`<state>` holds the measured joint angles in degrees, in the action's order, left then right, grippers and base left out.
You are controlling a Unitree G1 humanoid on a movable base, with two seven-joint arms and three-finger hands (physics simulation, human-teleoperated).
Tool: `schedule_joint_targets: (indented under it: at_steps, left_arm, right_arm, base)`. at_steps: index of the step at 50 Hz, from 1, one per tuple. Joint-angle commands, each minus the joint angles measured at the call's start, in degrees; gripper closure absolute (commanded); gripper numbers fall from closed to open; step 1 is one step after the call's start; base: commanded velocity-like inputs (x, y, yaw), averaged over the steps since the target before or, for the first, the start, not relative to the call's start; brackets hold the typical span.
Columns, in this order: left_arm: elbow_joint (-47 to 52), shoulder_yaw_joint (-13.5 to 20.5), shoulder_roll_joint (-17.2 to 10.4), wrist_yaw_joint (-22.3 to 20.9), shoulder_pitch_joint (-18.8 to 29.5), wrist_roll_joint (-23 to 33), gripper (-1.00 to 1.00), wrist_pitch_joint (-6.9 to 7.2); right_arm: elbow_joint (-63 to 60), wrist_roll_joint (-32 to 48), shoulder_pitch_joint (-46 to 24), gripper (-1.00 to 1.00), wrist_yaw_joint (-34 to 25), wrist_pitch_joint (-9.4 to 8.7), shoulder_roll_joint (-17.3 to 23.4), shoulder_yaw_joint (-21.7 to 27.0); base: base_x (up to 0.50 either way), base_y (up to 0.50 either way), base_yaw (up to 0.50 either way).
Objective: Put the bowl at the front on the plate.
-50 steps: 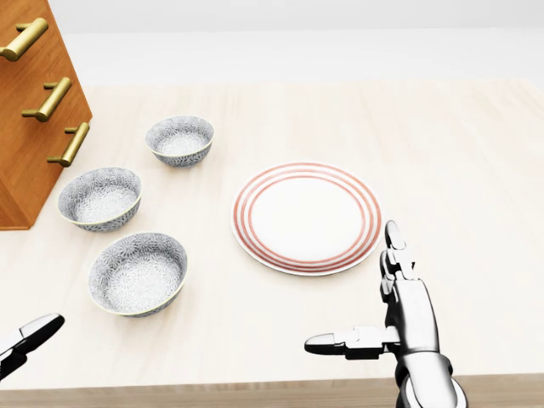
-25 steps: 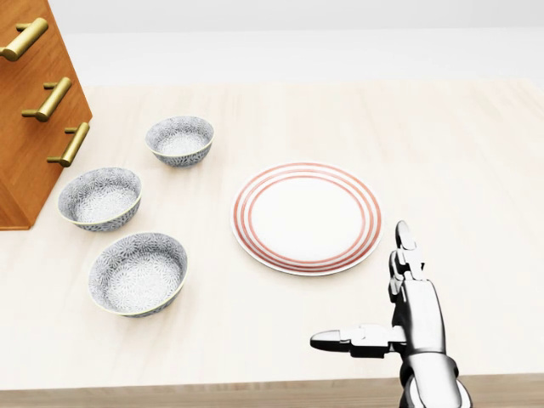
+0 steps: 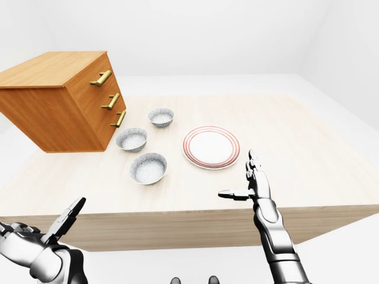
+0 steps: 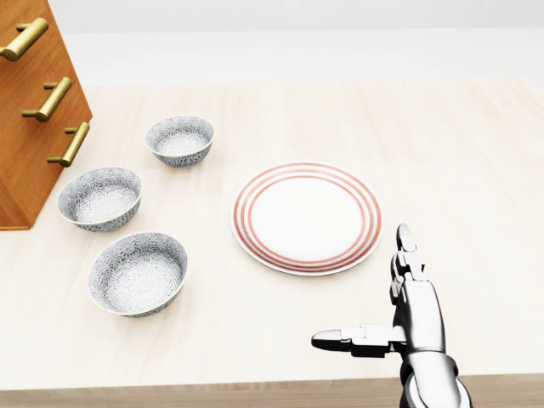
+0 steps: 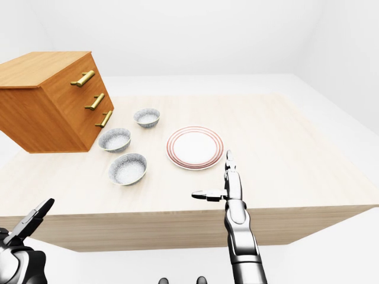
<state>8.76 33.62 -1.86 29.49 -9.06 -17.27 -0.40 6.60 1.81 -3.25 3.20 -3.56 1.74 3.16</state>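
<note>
Desk [image 4: 476, 153]: pale wood, fills most of the head view. Wooden drawer cabinet [image 3: 53, 112] with brass handles sits at upper left.

Plate [image 4: 307, 218]: white with red rings, empty, flat at frame centre.

Three bowls run in a column left of the plate, none touching. I read your target as the bottom one, the front bowl [image 4: 138, 274], at lower left of the head view, near the plate but apart from it. The middle bowl [image 4: 99, 198] and top bowl [image 4: 179, 140] stay put.

Target look: grey-white with a fine floral speckle inside and out, thin cream rim, upright, empty, slightly the widest of the three in this view.

Handling, my estimate: ceramic, so rigid, lightish, brittle, with a slick glaze. Don't squeeze the round wall from outside, it'll likely squirt out. Pinch the rim, one finger inside and two outside, on the side away from the neighbouring bowl. Lift straight and set down soft; there's chip risk on plate contact.

Right hand [image 4: 416, 314]: lower right, just below the plate's edge, fingers spread, thumb out sideways, holding nothing.

Left hand [image 3: 44, 239]: lower left corner of the left-eye view, below the desk edge, fingers extended, empty, well away from the bowl.
</note>
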Motion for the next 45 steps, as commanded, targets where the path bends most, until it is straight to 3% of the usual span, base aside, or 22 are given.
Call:
schedule_joint_targets:
  at_steps: [1, 21, 24, 25, 28, 34, 36, 37, 38, 42, 45]
  left_arm:
    - [-0.79, -0.25, -0.26, 0.37, 0.07, -0.21, -1.0, -0.82]
    - [-0.8, -0.32, -0.32, 0.43, 0.04, -0.27, -1.0, -0.85]
    - [0.17, -0.21, -0.14, 0.44, -0.27, -0.32, -1.0, -0.26]
    - [-0.5, -0.23, -0.08, 0.38, -0.07, -0.13, -1.0, -0.94]
    - [0.0, -0.2, 0.14, 0.13, -0.49, -0.25, -1.0, -1.2]
    - [-0.57, 0.11, 0.26, 0.03, -0.32, -0.73, -1.0, -2.52]
    - [-0.01, 0.87, 0.52, 0.51, -0.07, -1.1, -1.0, -4.6]
    - [0.52, 1.11, 0.38, 0.51, -0.15, -1.3, -1.0, -4.55]
    - [1.2, 1.29, 0.44, 0.51, -0.34, -0.03, -1.0, -4.03]
    - [-0.09, 0.67, 0.83, 0.51, -0.46, 2.72, -1.0, -4.6]
    - [4.16, 0.52, 2.28, 0.51, -3.42, 3.07, -1.0, -4.6]
  right_arm:
    - [0.25, 0.17, -0.14, -1.0, 0.18, -0.34, 0.04, 0.03]
    - [0.25, 0.17, -0.14, -1.0, 0.18, -0.34, 0.04, 0.04]
    - [0.61, -0.06, -0.22, -1.0, 0.06, 0.09, 0.1, 0.22]
    - [0.17, -0.14, -0.08, -1.0, -0.03, -0.07, 0.06, 0.15]
    - [-0.91, 0.06, 0.19, -1.0, 0.08, -1.01, -0.05, -0.09]
    - [-0.75, 0.08, 0.16, -1.0, 0.05, -0.82, -0.05, -0.04]
    - [-0.69, 0.06, 0.14, -1.0, -0.06, -0.86, -0.03, -0.07]
    - [-1.35, 0.1, 0.26, -1.0, -0.03, -1.44, -0.09, -0.15]
    - [-0.44, -0.08, 0.07, -1.0, -0.12, -0.64, -0.01, 0.06]
    - [-0.88, -0.17, 0.14, -1.0, -0.1, -0.91, -0.02, 0.04]
    - [-0.56, -0.29, 0.17, -1.0, -0.22, -0.41, 0.01, 0.12]
  base:
    - [0.0, 0.0, 0.0]
    - [0.0, 0.0, 0.0]
    - [0.0, 0.0, 0.0]
    - [0.0, 0.0, 0.0]
    - [0.0, 0.0, 0.0]
    - [0.0, 0.0, 0.0]
    - [0.0, 0.0, 0.0]
    - [0.0, 0.0, 0.0]
    - [0.0, 0.0, 0.0]
    - [0.0, 0.0, 0.0]
    - [0.0, 0.0, 0.0]
